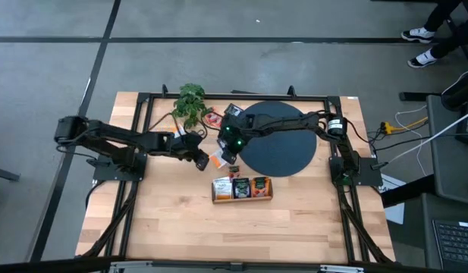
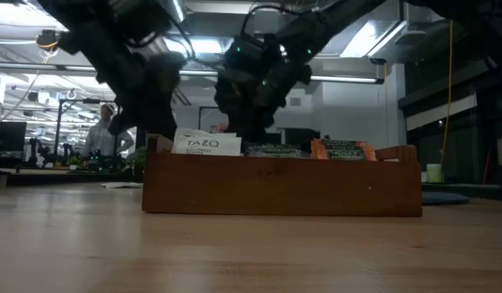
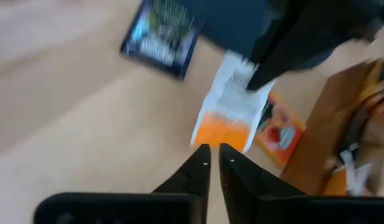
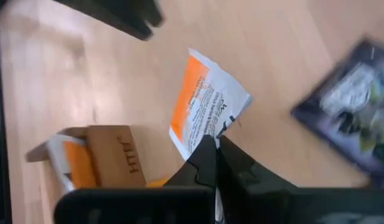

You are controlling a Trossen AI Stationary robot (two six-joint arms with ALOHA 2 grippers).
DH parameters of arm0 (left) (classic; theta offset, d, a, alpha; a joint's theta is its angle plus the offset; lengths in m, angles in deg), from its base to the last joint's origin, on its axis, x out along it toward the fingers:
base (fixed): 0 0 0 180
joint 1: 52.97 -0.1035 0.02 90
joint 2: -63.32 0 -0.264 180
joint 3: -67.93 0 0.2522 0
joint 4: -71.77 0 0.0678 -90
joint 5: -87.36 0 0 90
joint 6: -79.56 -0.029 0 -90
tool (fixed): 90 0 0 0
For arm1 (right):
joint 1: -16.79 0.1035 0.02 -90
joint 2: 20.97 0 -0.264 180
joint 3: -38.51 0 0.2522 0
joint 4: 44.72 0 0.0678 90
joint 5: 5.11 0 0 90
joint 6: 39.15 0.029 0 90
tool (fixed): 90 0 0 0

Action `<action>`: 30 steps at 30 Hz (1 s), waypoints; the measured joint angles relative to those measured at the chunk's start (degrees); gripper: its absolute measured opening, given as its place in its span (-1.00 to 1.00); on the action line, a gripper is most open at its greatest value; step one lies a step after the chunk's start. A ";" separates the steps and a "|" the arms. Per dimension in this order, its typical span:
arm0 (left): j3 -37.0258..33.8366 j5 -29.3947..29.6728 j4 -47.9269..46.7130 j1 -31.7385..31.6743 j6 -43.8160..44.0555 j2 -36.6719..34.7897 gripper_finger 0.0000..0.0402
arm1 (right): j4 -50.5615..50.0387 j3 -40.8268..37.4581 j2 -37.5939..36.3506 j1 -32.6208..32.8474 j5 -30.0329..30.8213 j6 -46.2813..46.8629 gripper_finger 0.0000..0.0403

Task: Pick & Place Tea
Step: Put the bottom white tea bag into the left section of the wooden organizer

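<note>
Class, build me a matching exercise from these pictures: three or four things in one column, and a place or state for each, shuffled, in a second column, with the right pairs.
Things:
1. white-and-orange tea packet
2. wooden tray
3. plant
4. black disc

Places or states:
A. holds a row of tea packets
B. at the table's far edge
C. pinched by the right gripper
D. under the right arm

Pairs: 1-C, 2-A, 3-B, 4-D
</note>
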 joint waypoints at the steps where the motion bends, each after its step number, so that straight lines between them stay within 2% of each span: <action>1: 0.02 0.65 -0.48 -0.02 -0.43 -1.38 -0.80 | -1.00 1.31 0.00 0.00 0.00 -0.97 -0.98; 8: 0.13 3.35 -2.38 -0.08 -2.55 -8.76 -0.47 | -4.93 8.64 -0.02 0.02 -0.46 -6.99 -0.98; 14: 0.15 -3.00 -4.44 -2.12 -2.57 -10.67 -0.21 | -6.04 12.17 -0.02 0.05 -0.50 -10.39 -0.98; 19: 0.17 -8.77 -4.65 -3.84 -3.58 -10.69 -0.10 | -6.10 14.20 -0.04 0.26 -1.73 -12.23 -0.98; 25: 0.19 -9.24 -4.69 -4.46 -3.53 -10.69 -0.17 | -6.40 14.69 -0.11 0.26 -1.97 -12.34 -0.98; 30: 0.20 -9.28 -4.69 -4.46 -3.59 -10.69 -0.49 | -7.56 14.69 -0.11 0.24 -1.96 -12.77 -0.98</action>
